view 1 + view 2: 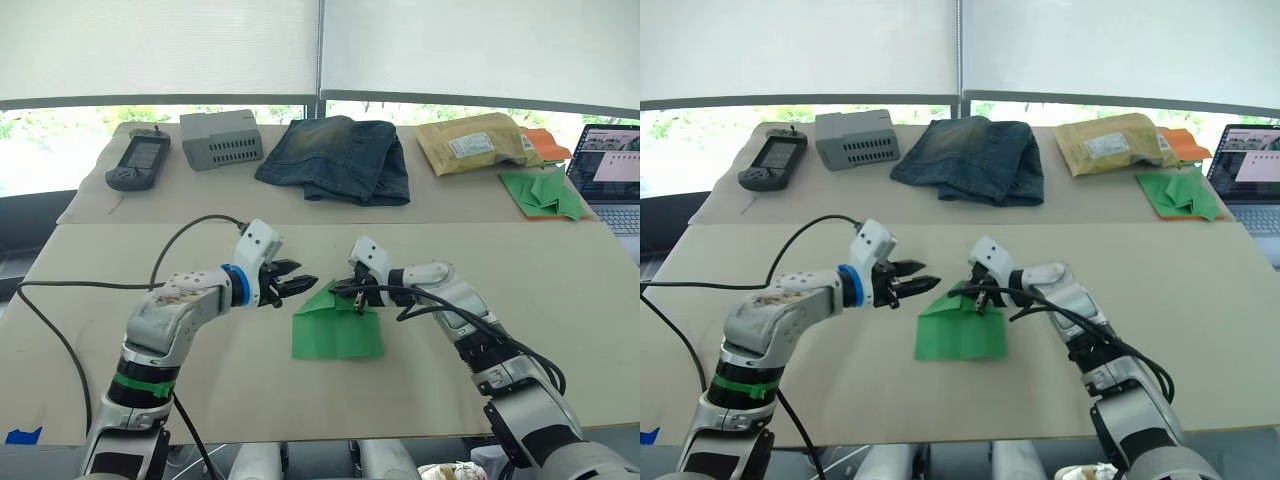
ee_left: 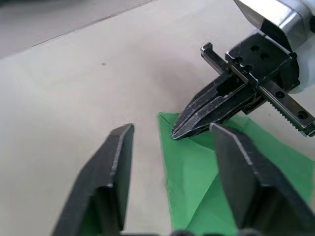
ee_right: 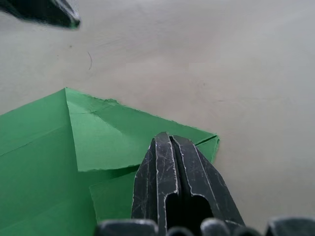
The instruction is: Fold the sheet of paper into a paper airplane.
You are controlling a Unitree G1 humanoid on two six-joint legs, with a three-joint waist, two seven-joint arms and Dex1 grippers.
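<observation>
— Green sheet of paper [image 1: 337,325] was seen on the table [image 1: 560,290], pinned by the closed right gripper [image 1: 357,302].
— Left gripper [image 1: 303,283] was held open, empty; the folded corners could be shifted if nudged.

Two head cameras look down from high up over the long tan table [image 1: 560,290]. Two wrist cameras sit very close, and all share the folded bright green paper sheet [image 1: 337,325].

No readable text — envelope label [image 1: 470,145] too small.
</observation>
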